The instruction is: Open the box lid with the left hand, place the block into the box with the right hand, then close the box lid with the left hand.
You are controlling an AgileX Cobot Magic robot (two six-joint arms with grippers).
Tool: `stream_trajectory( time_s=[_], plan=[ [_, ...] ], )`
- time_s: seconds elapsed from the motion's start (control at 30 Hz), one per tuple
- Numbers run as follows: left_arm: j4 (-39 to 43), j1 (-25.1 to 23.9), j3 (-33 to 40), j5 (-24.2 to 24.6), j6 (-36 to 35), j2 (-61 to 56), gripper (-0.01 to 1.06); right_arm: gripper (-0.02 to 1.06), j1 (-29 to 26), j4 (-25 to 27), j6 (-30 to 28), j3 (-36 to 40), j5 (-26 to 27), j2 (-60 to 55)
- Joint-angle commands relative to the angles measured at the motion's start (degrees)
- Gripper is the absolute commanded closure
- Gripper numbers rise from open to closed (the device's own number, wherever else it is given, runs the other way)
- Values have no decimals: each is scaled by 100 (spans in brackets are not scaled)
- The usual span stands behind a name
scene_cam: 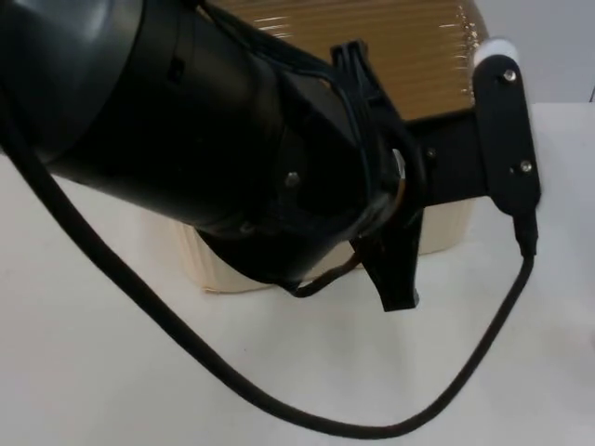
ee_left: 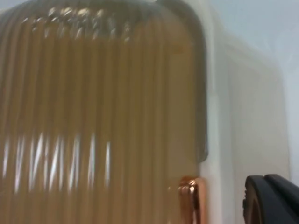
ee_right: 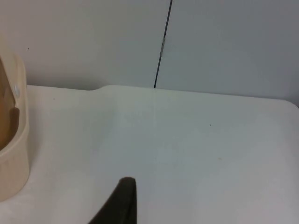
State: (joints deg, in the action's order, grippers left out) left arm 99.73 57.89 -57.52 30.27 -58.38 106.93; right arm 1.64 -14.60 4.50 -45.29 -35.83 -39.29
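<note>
Looks like the lid-opening step. Got the left gripper (scene_cam: pixel 398 265) crowded against the box (scene_cam: pixel 448 230), upper centre of the frame, nosing the ribbed amber lid (scene_cam: pixel 390 46) near its copper latch (ee_left: pixel 191 196), probably for purchase. Can't tell its grip. Same for the right gripper (ee_right: pixel 119 205), waiting beside the box over the table (ee_right: pixel 187 149), presumably keeping clear.

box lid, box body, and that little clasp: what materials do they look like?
Lid: looks like translucent amber plastic, ribbed and glossy; bright streaks run along the ridges.
Box body: apparently opaque cream plastic, smooth with a soft sheen and rounded moulded edges.
Clasp: copper-coloured and shiny, probably metal or metallised plastic; can't tell which.
</note>
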Motion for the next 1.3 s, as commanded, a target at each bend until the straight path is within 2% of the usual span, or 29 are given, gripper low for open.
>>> stream_trajectory(
  time_s=[0.0, 0.07, 0.13, 0.3, 0.53, 0.83, 1.27],
  plan=[
    [22, 0, 9, -109, -82, 4, 105, 0, 39, -24, -5, -45, 107, 15],
    [22, -83, -10, -178, -82, 4, 105, 0, 39, -24, -5, -45, 107, 15],
    [22, -305, -65, -493, -22, 4, 105, 0, 39, -24, -5, -45, 107, 15],
    [22, -578, -141, -598, 45, 4, 105, 0, 39, -24, 3, -45, 119, 15],
    [22, -598, -151, -858, 264, 4, 105, 0, 39, -24, 49, -45, 174, 15],
    [22, -598, -154, -807, 759, 361, 105, 0, 39, -24, 49, -45, 174, 15],
    [22, -598, -221, -423, 859, 327, 105, 0, 39, -49, 49, -45, 132, 15]
  ],
)
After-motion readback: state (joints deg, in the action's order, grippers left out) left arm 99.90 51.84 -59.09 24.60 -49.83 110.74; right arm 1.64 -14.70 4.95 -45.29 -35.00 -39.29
